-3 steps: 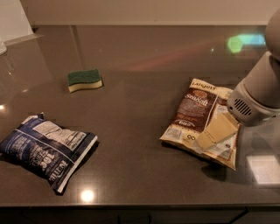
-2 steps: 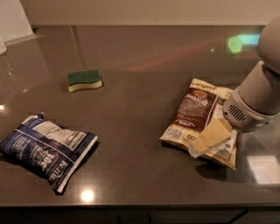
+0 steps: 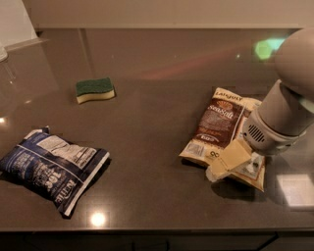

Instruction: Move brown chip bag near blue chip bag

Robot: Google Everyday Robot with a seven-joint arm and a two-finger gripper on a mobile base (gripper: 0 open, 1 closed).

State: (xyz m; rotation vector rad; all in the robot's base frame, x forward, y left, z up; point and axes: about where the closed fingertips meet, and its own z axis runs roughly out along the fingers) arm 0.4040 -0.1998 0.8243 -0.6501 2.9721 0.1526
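Note:
The brown chip bag (image 3: 221,127) lies flat on the dark countertop at the right, dark brown panel up, with cream edges. My gripper (image 3: 228,163) comes in from the right on a grey-white arm (image 3: 284,112) and sits low over the bag's lower right corner, covering part of it. The blue chip bag (image 3: 51,169) lies puffy at the front left, its white label up, far from the brown bag.
A green-and-yellow sponge (image 3: 95,90) lies at the back left. The countertop's front edge (image 3: 147,229) runs just below both bags. A pale wall (image 3: 171,12) closes the back.
My gripper has moved down and to the left, lower over the brown bag's bottom right corner. Both bags and the sponge lie where they were.

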